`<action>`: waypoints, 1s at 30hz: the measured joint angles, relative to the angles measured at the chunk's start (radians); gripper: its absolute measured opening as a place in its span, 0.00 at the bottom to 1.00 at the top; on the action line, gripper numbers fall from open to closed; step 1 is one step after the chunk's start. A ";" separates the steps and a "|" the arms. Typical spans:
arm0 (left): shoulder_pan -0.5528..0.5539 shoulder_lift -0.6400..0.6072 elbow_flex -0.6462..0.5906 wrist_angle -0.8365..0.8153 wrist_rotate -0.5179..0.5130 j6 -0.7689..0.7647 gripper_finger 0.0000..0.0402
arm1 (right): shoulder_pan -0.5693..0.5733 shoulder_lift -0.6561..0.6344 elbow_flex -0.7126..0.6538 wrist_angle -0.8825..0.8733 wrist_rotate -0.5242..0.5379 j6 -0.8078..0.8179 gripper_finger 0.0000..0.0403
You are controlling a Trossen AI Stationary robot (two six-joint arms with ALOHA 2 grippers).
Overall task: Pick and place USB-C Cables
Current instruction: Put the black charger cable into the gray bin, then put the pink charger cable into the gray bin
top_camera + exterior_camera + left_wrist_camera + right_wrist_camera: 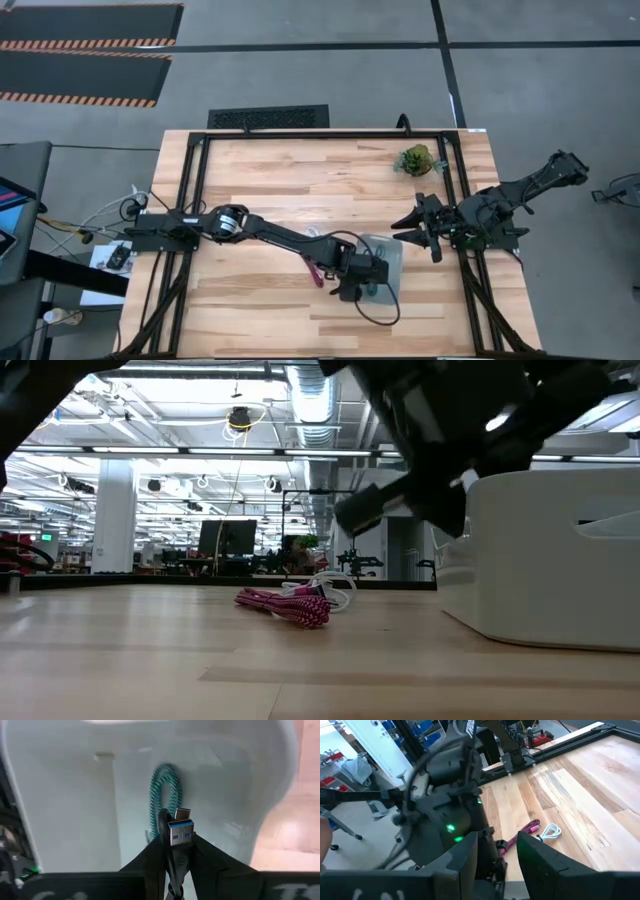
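The left gripper (358, 285) hides part of the pale blue tray (392, 250) from above, so what lies inside cannot be told there. At table level the tray (560, 560) is cut off at the right edge. The black cable (172, 870), clamped between the fingers, runs out of sight below. The white cable (335, 585) sits half behind the dark red cable (285, 605).

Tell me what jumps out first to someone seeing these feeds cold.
The left gripper is shut on the black cable, holding it over the pale tray near the table's middle. The dark red cable and white cable lie on the wood beside the tray. The right gripper waits open by the tray's right side.
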 joint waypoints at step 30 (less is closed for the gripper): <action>-0.011 -0.001 0.039 0.069 -0.059 -0.133 0.48 | 0.000 0.000 0.000 0.000 0.000 0.000 0.40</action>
